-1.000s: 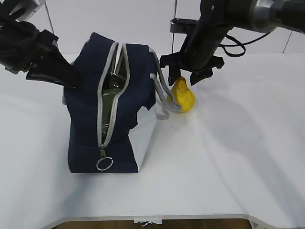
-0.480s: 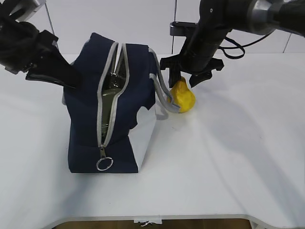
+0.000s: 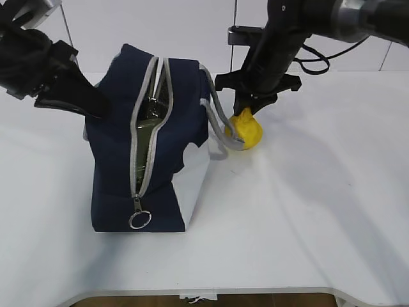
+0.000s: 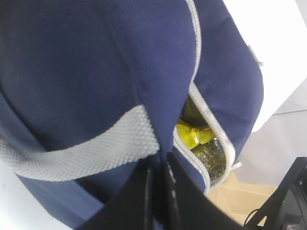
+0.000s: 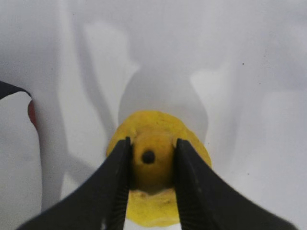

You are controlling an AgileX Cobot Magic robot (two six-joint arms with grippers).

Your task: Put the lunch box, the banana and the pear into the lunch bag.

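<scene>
Beside the lunch bag (image 3: 150, 141), the right end effector (image 5: 149, 165) pinches the pear's (image 5: 156, 189) neck.

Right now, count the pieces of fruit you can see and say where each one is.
2. The pear stands on the table right of the lunch bag, the right gripper closed on its neck. A yellow fruit shows inside the bag's open zipper. More may be hidden inside.

1. The lunch bag (image 3: 150, 144) stands on the table (image 3: 307, 217), left of centre, zipper opening facing the camera.
2. The pear (image 3: 247, 130) sits on the table just right of the lunch bag, beside its handle (image 3: 220, 125).
3. The right gripper (image 3: 252, 105) sits directly above the pear, its fingers (image 5: 117, 182) either side of the neck.
4. The left gripper (image 4: 158, 191) is at the lunch bag's left side.
</scene>
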